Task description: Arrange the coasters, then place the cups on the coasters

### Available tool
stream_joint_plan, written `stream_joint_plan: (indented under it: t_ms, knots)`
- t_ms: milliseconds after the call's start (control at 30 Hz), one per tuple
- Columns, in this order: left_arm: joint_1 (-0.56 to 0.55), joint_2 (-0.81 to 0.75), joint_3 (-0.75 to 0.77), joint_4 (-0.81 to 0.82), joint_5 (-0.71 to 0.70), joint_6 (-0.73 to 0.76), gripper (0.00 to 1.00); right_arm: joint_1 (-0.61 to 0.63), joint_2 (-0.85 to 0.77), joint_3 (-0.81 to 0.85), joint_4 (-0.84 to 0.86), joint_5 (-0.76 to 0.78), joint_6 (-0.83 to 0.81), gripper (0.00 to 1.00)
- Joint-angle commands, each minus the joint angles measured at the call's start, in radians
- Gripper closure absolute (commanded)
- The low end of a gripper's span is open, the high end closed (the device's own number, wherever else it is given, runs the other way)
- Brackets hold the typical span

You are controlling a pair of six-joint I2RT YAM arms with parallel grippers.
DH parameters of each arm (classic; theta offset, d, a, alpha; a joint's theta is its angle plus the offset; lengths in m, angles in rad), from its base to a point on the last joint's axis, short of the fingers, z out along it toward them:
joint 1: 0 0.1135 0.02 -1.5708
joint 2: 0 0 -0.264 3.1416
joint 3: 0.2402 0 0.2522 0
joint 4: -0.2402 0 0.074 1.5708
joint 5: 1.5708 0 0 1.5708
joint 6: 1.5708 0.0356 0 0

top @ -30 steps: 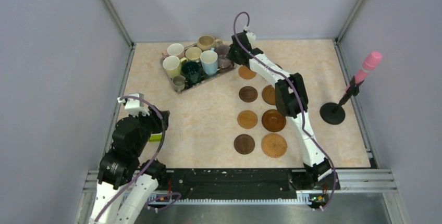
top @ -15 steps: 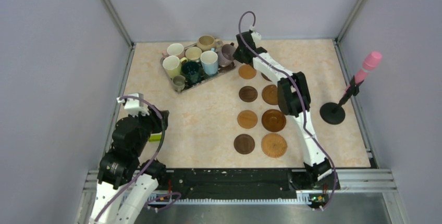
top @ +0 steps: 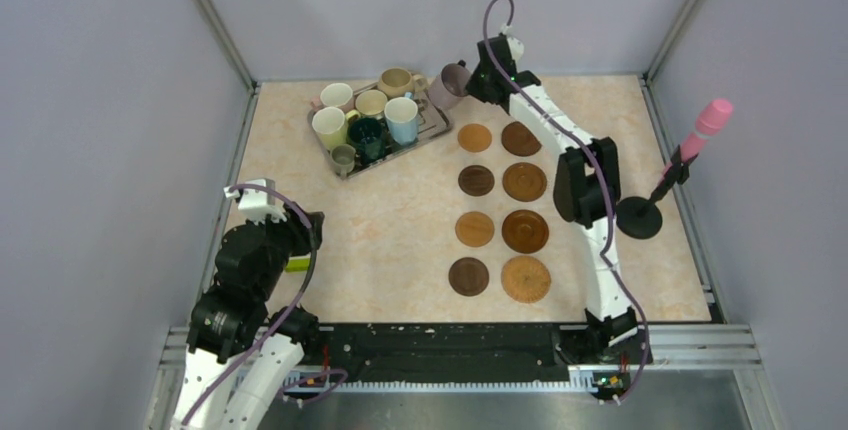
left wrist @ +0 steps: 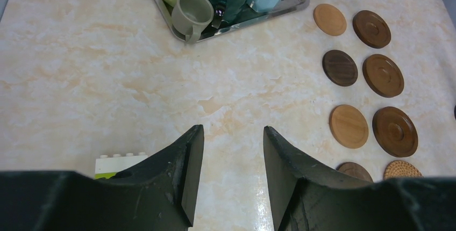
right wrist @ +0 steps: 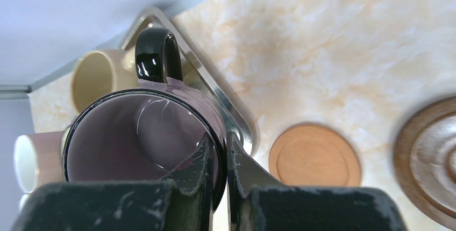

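The right gripper [right wrist: 218, 161] is clamped tight on the wall of the mauve mug [right wrist: 118, 150]: one finger is inside the rim, the other is pressed against the outside, and the ceramic is pinched between them. In the right wrist view the mug's open mouth faces the camera, and its glossy dark handle [right wrist: 156, 53] sticks out on the side away from the fingers. From above, the mauve mug [top: 450, 83] sits tilted at the tip of the outstretched right arm, by the far right corner of the silver tray [top: 432, 122]. I cannot tell whether its base is clear of the tray. The nearest coaster, a light wood disc [right wrist: 314, 156], lies on the table just beside that corner, below and to the right of the fingers. It heads the left column of eight coasters [top: 476, 180] laid flat in two columns of four, each apart from the next, between the tray and the black base with a pink-tipped stick [top: 638, 217]. Seven cups [top: 401, 119] stand crowded on the tray: cream, pinkish-white, tan, yellow-green, light blue, dark teal and a small grey-olive one. The left gripper [left wrist: 228, 134] hangs over bare tabletop well apart from the tray, its jaws partly open with nothing between them. A white and green toy brick [left wrist: 121, 162] lies on the table well below it.
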Motion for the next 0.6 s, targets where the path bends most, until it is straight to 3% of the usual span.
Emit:
stream_joint_plan:
  t_ms: [0,300,567]
  knots:
    - [-0.004,-0.007,-0.003,0.035,-0.002,0.003,0.50,-0.009,-0.242,-0.006,0.014,0.038,-0.091,1.00]
    - [-0.004,-0.017,-0.005,0.040,0.010,0.006,0.49,-0.014,-0.506,-0.328,-0.036,0.256,-0.226,1.00]
    - [-0.004,-0.017,-0.006,0.044,0.015,0.007,0.49,-0.057,-0.528,-0.391,-0.083,0.355,-0.275,1.00]
